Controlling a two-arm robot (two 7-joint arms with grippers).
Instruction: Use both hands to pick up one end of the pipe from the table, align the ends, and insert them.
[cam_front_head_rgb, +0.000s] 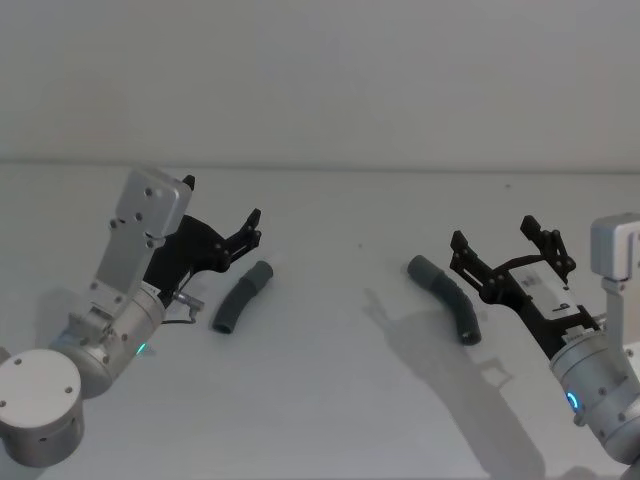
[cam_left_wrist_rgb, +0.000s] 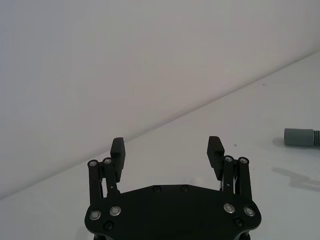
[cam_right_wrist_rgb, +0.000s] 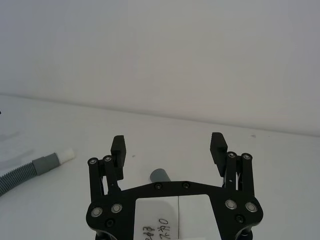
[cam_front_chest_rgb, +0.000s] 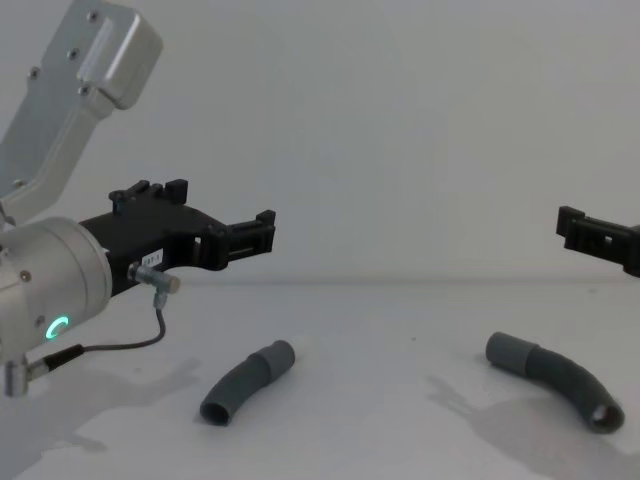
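Both arms are hovering over the table (cam_front_head_rgb: 330, 420) with nothing grabbed. The left end effector (cam_front_head_rgb: 222, 200) sits around 9 o'clock in the head view and is aimed toward 2 o'clock. Its fingers are spread wide with just air between them. In the chest view it hangs roughly level, well above the surface. A green ring light (cam_front_chest_rgb: 57, 326) glows on the fat silver wrist and a thin cable (cam_front_chest_rgb: 150, 335) loops underneath. The right end effector (cam_front_head_rgb: 494, 232) is over at 3 o'clock, aimed toward 10 o'clock, also wide open and holding nothing.

The table is plain matte white, with a bare pale wall (cam_front_head_rgb: 320, 80) behind it at 12 o'clock. Soft arm shadows fall across the surface.

The left hose piece (cam_front_head_rgb: 240, 297) lies flat at about 4 o'clock from the left end effector, with the left cuff (cam_front_head_rgb: 262, 272) at its 1 o'clock end. The right wrist view shows a white tip (cam_right_wrist_rgb: 67, 154) on that cuff. The right hose piece (cam_front_head_rgb: 447, 295) lies near the right end effector's fingers. The right cuff (cam_front_head_rgb: 420, 267) is at its 10 o'clock end and the dark open mouth at 4 o'clock. The two pieces are well apart, with only table between them.
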